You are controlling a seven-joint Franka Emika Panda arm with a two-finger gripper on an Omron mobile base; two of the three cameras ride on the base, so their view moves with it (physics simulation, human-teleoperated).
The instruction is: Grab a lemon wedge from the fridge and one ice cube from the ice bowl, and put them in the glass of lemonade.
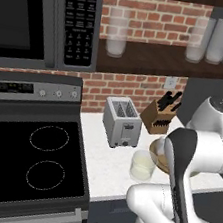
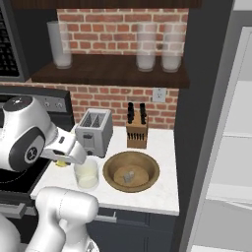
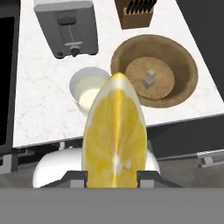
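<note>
the lemon wedge [image 3: 114,138] sits clamped between the fingers [image 3: 76,177] of the gripper [image 3: 111,177], its cut yellow face turned to the hand camera and its pointed tip rising over the near edge of the table [image 3: 39,105]. in the right base view a sliver of yellow [image 2: 61,163] shows just under the white forearm, left of the glass.

the glass of lemonade [image 3: 89,90] stands on the white table just beyond the wedge, with pale liquid in its lower part; in the hand view the wedge's tip overlaps its right rim. in the left base view the glass [image 1: 143,165] is in front of the toaster, and in the right base view it [image 2: 86,173] is near the front edge.

just right of the glass is the ice bowl [image 3: 183,65], brown wood, with two ice cubes [image 3: 149,78] lying near the middle of its floor. the bowl [image 2: 147,162] and cubes [image 2: 129,176] show the same way from the right base camera; in the left base view the bowl [image 1: 154,149] is mostly hidden behind the arm.

farther back stand a silver toaster [image 3: 65,26] on the left and a wooden knife block [image 3: 135,13] on the right. a black stove [image 1: 25,161] adjoins the table's left side. the fridge [image 2: 231,147] stands to the right, white shelves showing. tall clear glasses [image 2: 147,47] are on a dark shelf above.
</note>
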